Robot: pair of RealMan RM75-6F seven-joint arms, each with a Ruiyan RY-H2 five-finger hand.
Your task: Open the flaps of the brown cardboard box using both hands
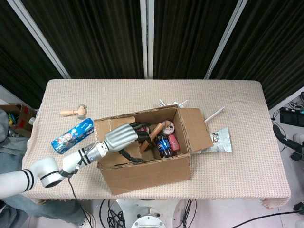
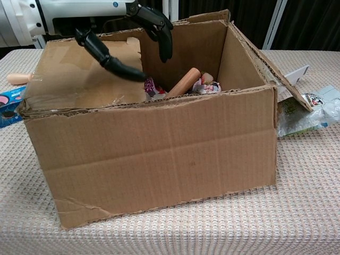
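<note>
My left hand (image 1: 124, 137) half open, empty, over the left flap (image 2: 85, 71). Risk: fingers slip off its edge, pushing flap into brown cardboard box (image 2: 159, 154).

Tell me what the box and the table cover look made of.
Box: corrugated cardboard, matte brown; ragged torn edges show fluting, with shiny tape on the left flap. Table cover: probably woven cloth, beige, with a waffle-like texture.
</note>
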